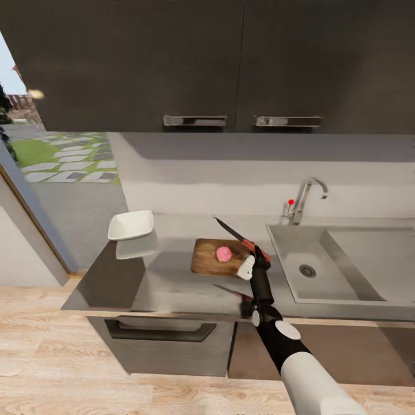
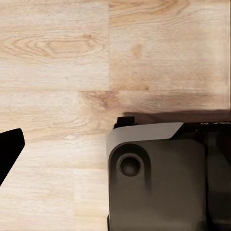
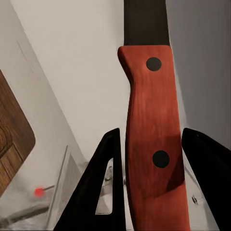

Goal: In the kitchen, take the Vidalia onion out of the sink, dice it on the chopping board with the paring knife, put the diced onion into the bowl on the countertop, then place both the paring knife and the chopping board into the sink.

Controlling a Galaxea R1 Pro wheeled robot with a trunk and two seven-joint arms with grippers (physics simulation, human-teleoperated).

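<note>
dicing step in hand, judging by the layout: small round pink vidalia onion [image 1: 223, 254] out of the sink and resting whole on the dark brown wooden chopping board with rounded corners [image 1: 208, 257], no cut pieces visible. right gripper [image 1: 256, 257] closed around the red riveted handle of the slim paring knife [image 1: 239, 238], dark pointed blade angled up and away over the board's far corner. in the right wrist view, black fingers [image 3: 98, 192] pressed against both sides of the red handle [image 3: 153, 139], two dark rivets showing, blade running on beyond.

next move likely calls for tipping the blade down and bringing its edge across the onion, which sits just beside the gripper (round and smooth, so apt to roll under a glancing stroke).

shallow white squarish bowl [image 1: 131, 225] set near the left end of the long grey reflective countertop [image 1: 144, 282], well apart from the board, mirrored faintly in the metal-like surface. rectangular stainless-steel sink [image 1: 340, 262] with round drain to the right of the board, curved chrome faucet [image 1: 305, 199] with red dot behind it. matte dark grey cabinets above and below, pale wood-grain floor.

left gripper: one dark fingertip [image 2: 8, 151] over the plank floor in the left wrist view, opening impossible to tell.
</note>
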